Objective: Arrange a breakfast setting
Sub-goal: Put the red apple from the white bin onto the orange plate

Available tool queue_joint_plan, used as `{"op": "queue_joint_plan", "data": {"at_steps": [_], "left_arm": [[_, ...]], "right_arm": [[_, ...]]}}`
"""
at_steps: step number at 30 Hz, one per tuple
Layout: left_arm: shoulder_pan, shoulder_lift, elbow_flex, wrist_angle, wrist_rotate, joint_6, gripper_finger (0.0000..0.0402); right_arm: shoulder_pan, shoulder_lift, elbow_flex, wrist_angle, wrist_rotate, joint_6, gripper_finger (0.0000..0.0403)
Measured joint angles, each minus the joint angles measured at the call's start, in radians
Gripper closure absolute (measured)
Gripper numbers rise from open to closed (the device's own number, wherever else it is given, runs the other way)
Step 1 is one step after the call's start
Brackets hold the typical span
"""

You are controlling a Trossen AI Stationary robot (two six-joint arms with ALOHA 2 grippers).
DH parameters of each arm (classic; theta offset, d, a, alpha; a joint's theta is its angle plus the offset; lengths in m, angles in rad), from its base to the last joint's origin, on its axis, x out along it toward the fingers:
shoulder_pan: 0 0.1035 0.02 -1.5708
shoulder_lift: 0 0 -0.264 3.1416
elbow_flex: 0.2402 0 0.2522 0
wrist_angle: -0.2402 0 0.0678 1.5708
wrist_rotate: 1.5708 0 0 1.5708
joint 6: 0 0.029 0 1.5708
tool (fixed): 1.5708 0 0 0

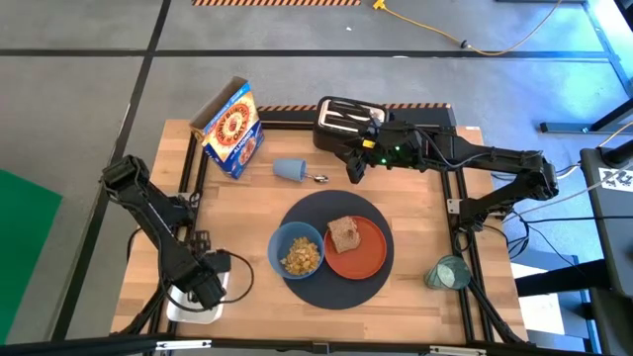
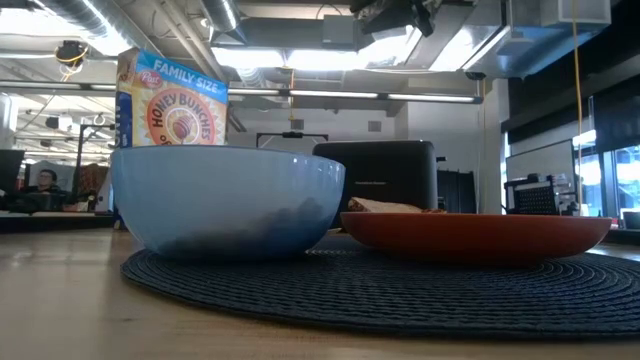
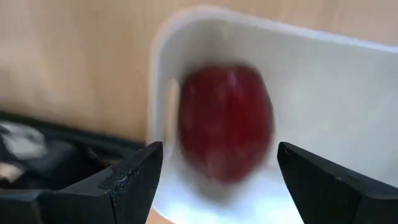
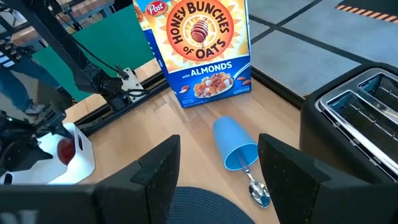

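Note:
A dark round placemat [image 1: 331,282] lies mid-table. On it stand a blue bowl [image 1: 297,250] of cereal and an orange plate [image 1: 368,255] carrying a brown toast slice [image 1: 344,234]. A metal spoon [image 4: 258,190] lies partly inside a light-blue cup [image 4: 235,146] that rests on its side. A teal glass [image 1: 447,273] stands at the table's right edge. At the near left a small red fruit [image 3: 225,121] lies in a white tray [image 3: 336,81]. My left gripper [image 3: 217,180] hangs open above the fruit, a finger on either side. My right gripper [image 4: 225,174] is open, raised near the toaster.
A cereal box [image 1: 229,129] stands at the far left and a black toaster [image 1: 346,117] at the far middle, under my right arm. Black rails frame the table's left and right sides. Bare wood lies between the tray and the placemat.

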Motion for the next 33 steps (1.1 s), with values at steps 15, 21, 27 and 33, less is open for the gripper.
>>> {"op": "queue_joint_plan", "data": {"at_steps": [15,21,27,33], "left_arm": [[-0.053,0.000,-0.064,0.128,-0.030,-0.017,0.0088],[-0.066,0.000,-0.064,0.203,-0.016,-0.019,0.0088],[-0.090,0.000,-0.085,0.288,-0.021,-0.061,0.0088],[-0.093,0.000,-0.096,0.295,0.076,-0.138,0.0088]], "right_arm": [[0.026,0.002,0.000,-0.035,0.059,0.051,0.0196],[0.033,0.003,0.000,-0.033,0.082,0.049,0.0196],[0.032,0.003,0.000,-0.033,0.088,0.048,0.0196],[0.033,0.003,0.000,-0.034,0.079,0.047,0.0196]]}}
